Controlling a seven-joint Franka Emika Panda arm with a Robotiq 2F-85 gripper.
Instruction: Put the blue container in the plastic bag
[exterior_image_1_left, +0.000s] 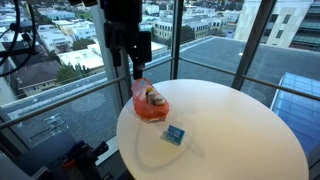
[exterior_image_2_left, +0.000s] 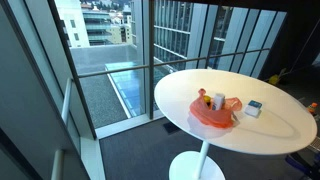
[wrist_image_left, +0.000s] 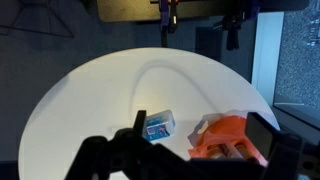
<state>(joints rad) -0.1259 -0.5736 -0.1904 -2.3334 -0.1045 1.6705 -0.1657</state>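
Fingers (wrist_image_left: 264, 138), spread open, hang high over the blue container (wrist_image_left: 158, 126), which lies between them beside the plastic bag (wrist_image_left: 226, 135).

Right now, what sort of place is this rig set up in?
Probably an upper-floor office or lounge in a high-rise. Floor-to-ceiling glass walls run beside the round white pedestal table, and city rooftops lie well below outside.

We see a bulky, matte black gripper (exterior_image_1_left: 133, 62) on a dark wrist housing, its two black fingers (wrist_image_left: 137, 130) built of angular, jointed links with flat tips, without visible markings.
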